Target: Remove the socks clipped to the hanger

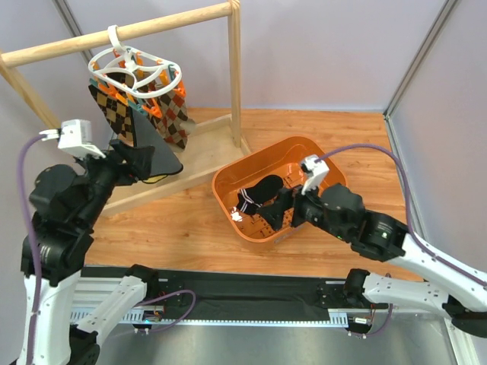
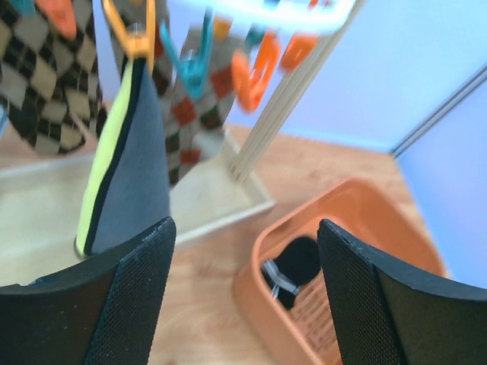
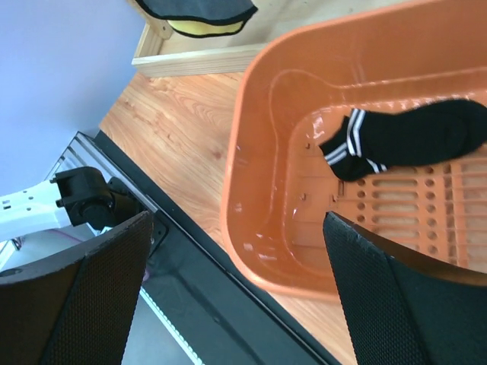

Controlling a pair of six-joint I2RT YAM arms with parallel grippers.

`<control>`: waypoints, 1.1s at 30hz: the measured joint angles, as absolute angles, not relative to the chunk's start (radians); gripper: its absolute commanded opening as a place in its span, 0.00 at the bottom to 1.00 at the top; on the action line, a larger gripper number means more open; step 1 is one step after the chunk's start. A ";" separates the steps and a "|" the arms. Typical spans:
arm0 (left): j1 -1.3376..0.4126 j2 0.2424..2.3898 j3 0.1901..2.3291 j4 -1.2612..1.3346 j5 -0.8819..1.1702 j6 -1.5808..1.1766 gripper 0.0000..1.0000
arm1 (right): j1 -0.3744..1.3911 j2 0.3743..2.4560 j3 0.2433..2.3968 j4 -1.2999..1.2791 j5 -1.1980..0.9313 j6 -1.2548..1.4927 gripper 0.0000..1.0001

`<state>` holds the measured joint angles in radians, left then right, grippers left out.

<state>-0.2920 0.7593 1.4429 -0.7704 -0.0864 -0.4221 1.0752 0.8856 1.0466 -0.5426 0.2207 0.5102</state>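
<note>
Up on the wooden rail [image 1: 183, 19], the hanger [image 1: 135, 72] is hooked, with argyle socks [image 1: 114, 114] and one black-and-yellow sock [image 2: 129, 167] pinned under its clips, so most of the job is reckoned to be not yet done. One striped sock [image 3: 411, 141] is seen lying in the orange basket [image 3: 251, 152]. The right gripper [image 3: 236, 304] is moving well above it with its fingers spread wide and nothing between them. The left gripper [image 2: 243, 296] is spread wide and empty too, moving in on the black-and-yellow sock, which is pinched at its top by an orange clip [image 2: 137, 34]. Thing is, that sock is lined up with one finger [image 2: 129, 304] more than with the gap. If the fingers get closed from there, only an edge might be caught and the fabric could be lost on the pull. And if the tug is made sideways rather than straight down, the whole hanger could be swung or lifted off the rail, tbh, and the argyle neighbours could be dragged along with it.
</note>
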 measured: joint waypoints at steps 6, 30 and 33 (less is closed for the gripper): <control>-0.292 0.789 1.558 -0.707 -0.057 -0.440 0.52 | 1.078 0.721 0.954 -0.625 0.234 0.527 0.94; -0.291 1.274 1.823 -0.509 0.192 -0.325 0.49 | 1.079 0.590 1.031 -0.730 0.230 0.497 0.95; -0.291 1.320 1.847 -0.484 0.252 -0.325 0.49 | 1.079 0.589 1.027 -0.729 0.242 0.497 0.95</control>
